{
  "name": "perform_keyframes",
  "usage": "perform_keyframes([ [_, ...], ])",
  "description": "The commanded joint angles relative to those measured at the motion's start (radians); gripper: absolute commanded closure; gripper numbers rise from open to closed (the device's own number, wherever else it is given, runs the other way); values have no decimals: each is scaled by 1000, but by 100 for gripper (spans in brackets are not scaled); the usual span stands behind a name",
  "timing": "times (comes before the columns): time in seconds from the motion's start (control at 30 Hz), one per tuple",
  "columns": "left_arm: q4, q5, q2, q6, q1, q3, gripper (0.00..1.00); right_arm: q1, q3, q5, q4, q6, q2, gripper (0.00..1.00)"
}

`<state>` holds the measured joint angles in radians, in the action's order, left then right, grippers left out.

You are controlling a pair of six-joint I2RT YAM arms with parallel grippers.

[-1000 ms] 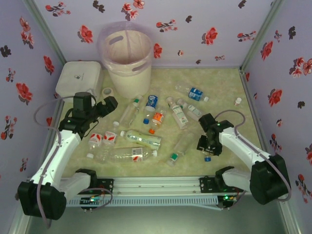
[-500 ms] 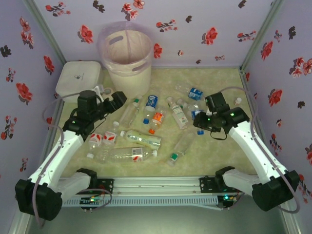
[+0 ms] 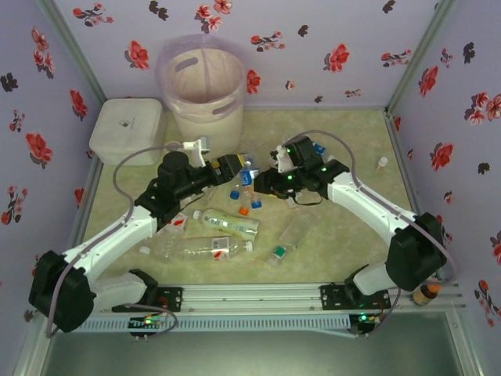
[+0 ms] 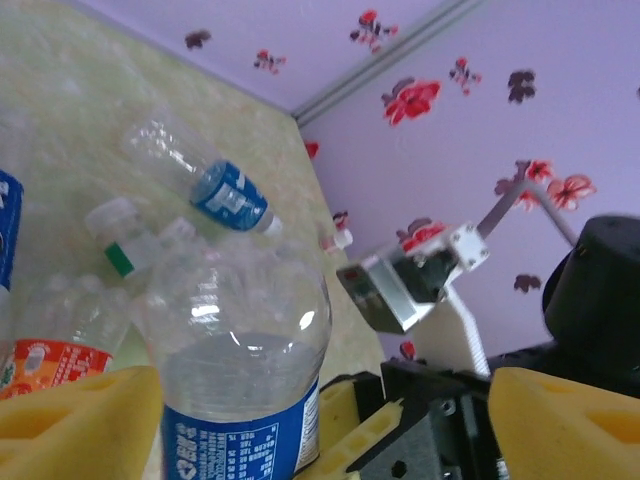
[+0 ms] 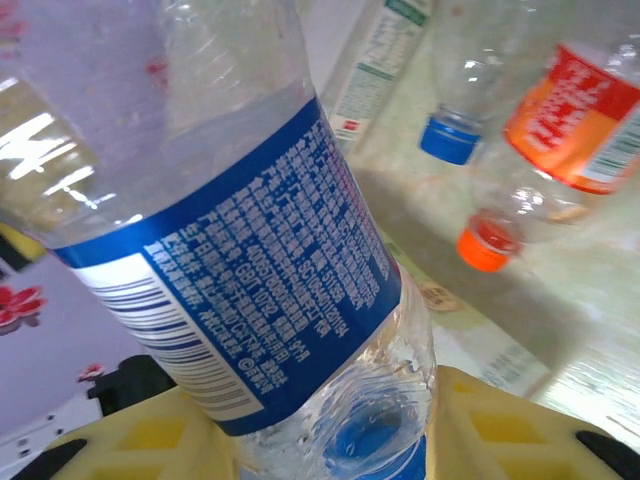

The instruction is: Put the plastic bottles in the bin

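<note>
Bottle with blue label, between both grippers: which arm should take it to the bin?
Left, probably. The bin stands far left, nearer the left gripper, whose open fingers flank the blue-labelled bottle.

Staged robot test cell, not a home: floral-papered panels (image 3: 313, 78), aluminium frame posts (image 3: 409, 63), marble-print tabletop (image 3: 352, 243), mounting rail (image 3: 250, 296).

Blue-label bottle (image 5: 270, 290) between yellow pads (image 5: 500, 425), apparently gripped; orange-label bottle (image 5: 560, 130) beyond.
</note>
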<state>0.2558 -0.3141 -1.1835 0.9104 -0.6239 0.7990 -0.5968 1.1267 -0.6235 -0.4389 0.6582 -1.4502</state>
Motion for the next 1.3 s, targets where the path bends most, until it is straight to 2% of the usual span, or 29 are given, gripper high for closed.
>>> perform_keyframes([
  [0.0,-1,0,-45,-26,-2,17,21,-14,11,-89,113,56,-14,78],
  [0.17,27,-14,-93,-3,-3,21,32,-16,-13,-104,168,79,-23,79],
  [0.37,-34,-18,-131,-10,-2,60,36,-16,-10,-128,247,107,-63,80],
  [0.47,-33,-15,-150,2,-2,74,47,-15,-9,-128,256,104,-77,81],
  [0.67,-12,-8,-169,29,-2,71,53,-15,-1,-136,247,98,-85,81],
  [0.7,-15,-3,-168,27,0,72,55,-15,2,-133,236,90,-85,79],
  [0.8,-41,9,-158,18,6,80,60,-10,23,-110,152,33,-73,61],
  [1.0,-163,41,-109,-39,25,122,67,42,95,-79,-42,-89,-49,36],
  [1.13,-382,124,-29,-124,29,227,71,97,136,-58,-140,-157,-6,27],
  [1.27,-582,230,33,-254,36,373,71,190,142,-32,-197,-179,34,22],
])
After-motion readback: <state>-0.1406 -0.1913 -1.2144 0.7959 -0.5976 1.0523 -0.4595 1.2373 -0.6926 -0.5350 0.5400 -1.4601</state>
